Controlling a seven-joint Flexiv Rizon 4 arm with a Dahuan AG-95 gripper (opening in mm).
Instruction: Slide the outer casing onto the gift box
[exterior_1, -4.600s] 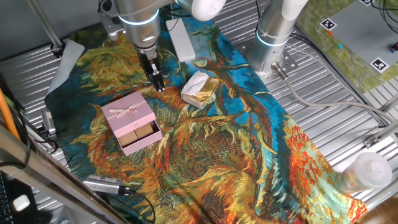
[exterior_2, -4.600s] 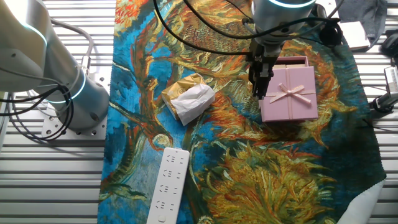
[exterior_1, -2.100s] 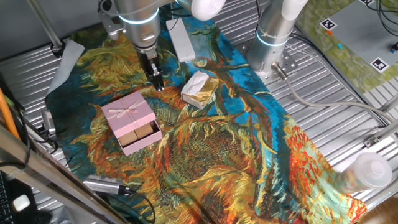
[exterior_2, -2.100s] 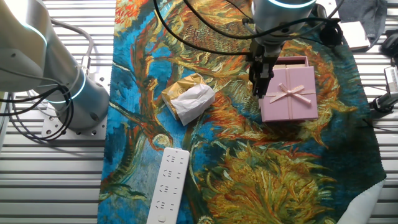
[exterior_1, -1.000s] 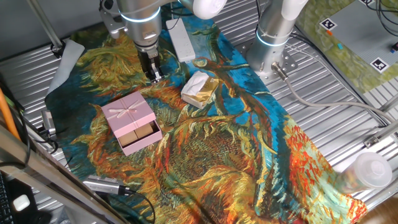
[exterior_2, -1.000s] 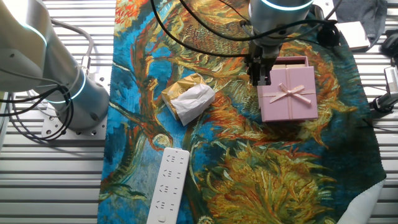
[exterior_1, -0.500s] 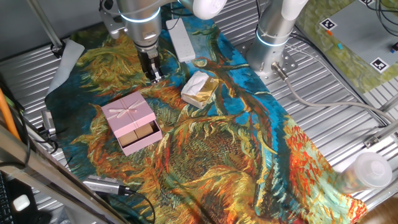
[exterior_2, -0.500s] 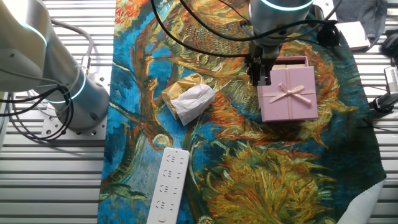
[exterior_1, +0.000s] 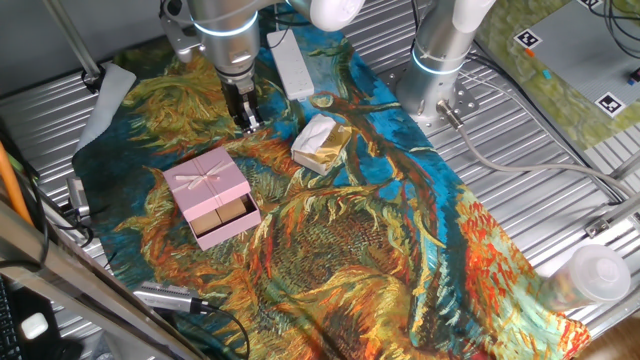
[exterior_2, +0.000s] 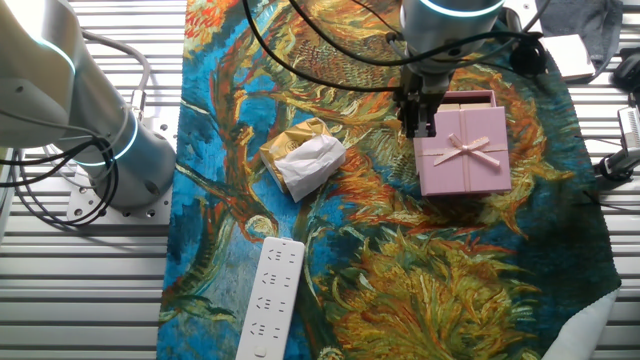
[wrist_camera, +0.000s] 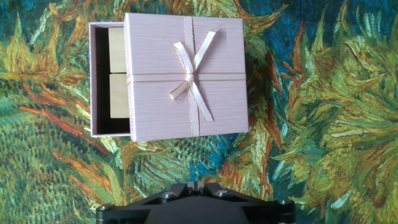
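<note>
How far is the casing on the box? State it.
Partly on. The outer casing covers most of the gift box, whose tan insides still show at one open end.

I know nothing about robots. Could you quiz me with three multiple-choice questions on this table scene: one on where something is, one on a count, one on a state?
1. Where is the white power strip?
A. on the painted cloth
B. on the pale pink ribboned cardboard sleeve
C. between the fingers

2. How many tan compartments show in the uncovered part of the pale pink inner box?
A. none
B. two
C. five

3. What state is the sleeve in?
A. fully closed over the box
B. partly on, box sticking out
C. lying apart from the box

Answers: 1 A, it lies flat on the cloth, away from the sleeve. 2 B, the hand view shows two. 3 B, a strip of box shows beyond the sleeve's edge.
</note>
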